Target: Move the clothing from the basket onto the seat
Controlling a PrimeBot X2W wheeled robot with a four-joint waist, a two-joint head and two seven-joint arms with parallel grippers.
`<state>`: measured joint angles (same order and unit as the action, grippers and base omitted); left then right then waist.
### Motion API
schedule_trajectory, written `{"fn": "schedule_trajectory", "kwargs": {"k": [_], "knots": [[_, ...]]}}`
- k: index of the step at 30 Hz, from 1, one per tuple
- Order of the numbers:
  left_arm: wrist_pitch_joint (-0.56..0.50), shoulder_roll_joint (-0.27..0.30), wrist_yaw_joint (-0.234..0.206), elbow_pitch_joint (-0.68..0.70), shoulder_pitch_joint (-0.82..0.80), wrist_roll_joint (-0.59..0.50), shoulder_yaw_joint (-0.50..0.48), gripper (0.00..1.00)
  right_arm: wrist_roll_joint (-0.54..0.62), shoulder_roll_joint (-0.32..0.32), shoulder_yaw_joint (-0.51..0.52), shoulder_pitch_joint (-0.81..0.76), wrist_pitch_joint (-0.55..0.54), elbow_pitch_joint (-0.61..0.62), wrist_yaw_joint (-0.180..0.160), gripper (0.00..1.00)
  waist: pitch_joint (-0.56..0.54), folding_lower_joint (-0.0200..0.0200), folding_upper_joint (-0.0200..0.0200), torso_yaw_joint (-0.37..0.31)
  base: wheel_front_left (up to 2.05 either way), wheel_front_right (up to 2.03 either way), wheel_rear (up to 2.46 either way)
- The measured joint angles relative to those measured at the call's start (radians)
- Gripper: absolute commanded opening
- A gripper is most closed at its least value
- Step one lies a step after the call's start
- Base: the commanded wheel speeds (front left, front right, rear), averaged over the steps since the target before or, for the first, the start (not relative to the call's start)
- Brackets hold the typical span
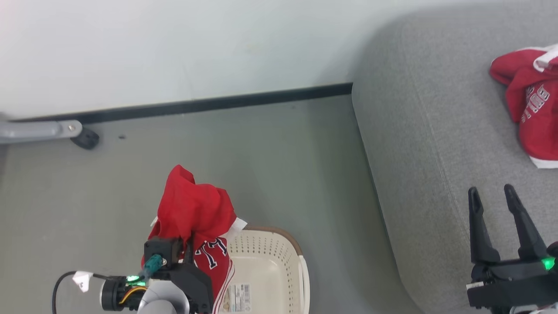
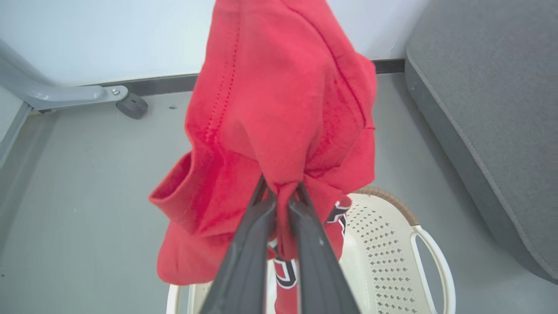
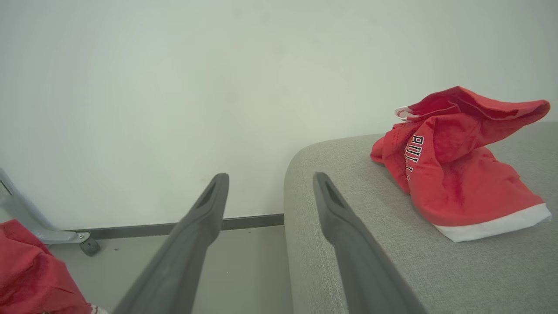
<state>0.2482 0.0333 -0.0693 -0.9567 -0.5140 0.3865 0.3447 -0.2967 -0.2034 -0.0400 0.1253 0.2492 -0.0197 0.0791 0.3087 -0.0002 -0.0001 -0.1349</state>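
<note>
While my left gripper has its two dark fingers clamped together on a bright red soft fabric garment, that garment hangs bunched over the cream-white oval plastic laundry basket, its lettered lower end drooping inside the brown rim. I count one basket, standing on the grey floor, and two garments. A second red garment with white trim lies crumpled on the one large grey woven-fabric sofa seat. My right gripper hovers over that seat's near edge, fingers spread apart.
</note>
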Motion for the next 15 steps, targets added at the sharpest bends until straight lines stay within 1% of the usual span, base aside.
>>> {"fn": "schedule_trajectory", "kwargs": {"k": [6,7,8,12,15], "knots": [[0.001,0.001,-0.001,0.122,0.074,0.000,-0.001,0.00,0.009,0.001,-0.004,-0.063,0.000,-0.012,-0.002,1.00,-0.089,0.0001,0.0000,0.014,0.00,0.00,0.00],[0.001,0.001,-0.001,0.147,0.088,0.000,-0.004,0.00,0.009,0.001,-0.005,-0.075,0.000,-0.012,-0.007,1.00,-0.104,0.0001,0.0000,0.017,0.00,0.00,0.00],[0.001,0.001,-0.001,0.147,0.088,0.000,-0.004,0.00,0.009,0.001,-0.005,-0.075,0.000,-0.012,-0.007,1.00,-0.104,0.0001,0.0000,0.017,0.00,0.00,0.00],[0.001,0.001,-0.001,0.249,0.144,0.000,-0.014,0.00,0.010,0.006,-0.009,-0.124,-0.001,-0.012,-0.010,1.00,-0.162,0.0000,0.0000,0.028,0.00,0.00,0.00],[0.001,0.003,-0.001,0.339,0.174,-0.001,-0.021,0.00,0.011,0.009,-0.013,-0.162,-0.003,-0.006,-0.019,1.00,-0.203,0.0000,0.0000,0.037,0.00,0.00,0.00]]}}
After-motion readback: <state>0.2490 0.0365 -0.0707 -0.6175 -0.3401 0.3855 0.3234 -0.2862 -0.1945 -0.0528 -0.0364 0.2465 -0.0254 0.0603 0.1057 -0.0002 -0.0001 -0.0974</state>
